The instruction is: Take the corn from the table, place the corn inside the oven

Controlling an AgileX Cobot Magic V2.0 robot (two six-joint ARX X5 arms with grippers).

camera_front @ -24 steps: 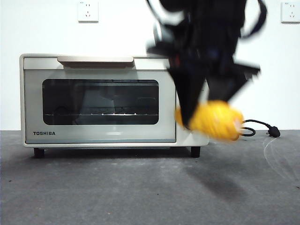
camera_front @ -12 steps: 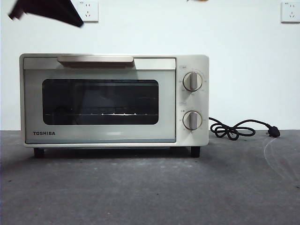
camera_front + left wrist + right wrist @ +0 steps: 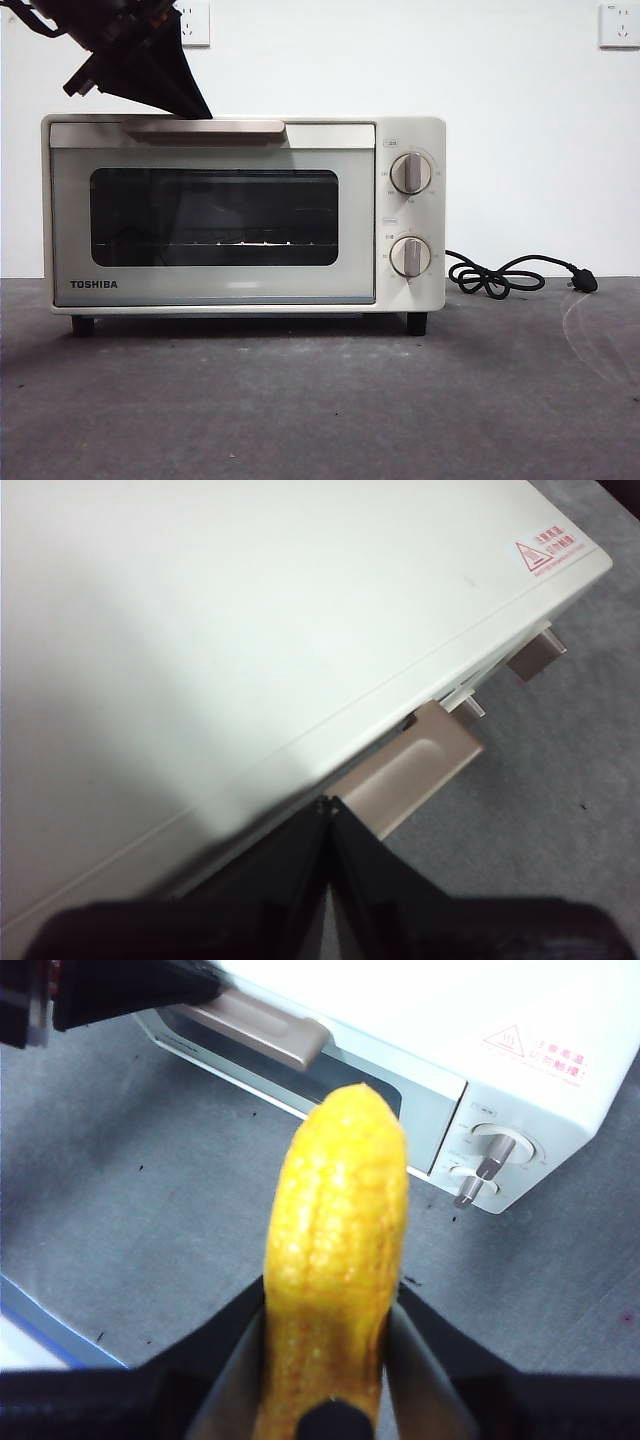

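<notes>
Right claw (image 3: 325, 1360) grips one corn (image 3: 335, 1260) above one oven (image 3: 420, 1070).

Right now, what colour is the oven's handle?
Beige, on the cream-white oven; the handle shows best in the front view.

Left gripper (image 3: 327, 810) apparently closed; right gripper (image 3: 325, 1325) clamped.

I see a black gripper (image 3: 190, 108) touching the handle (image 3: 204, 127) of the closed oven (image 3: 240, 215), 2 knobs (image 3: 410, 173) beside.
</notes>
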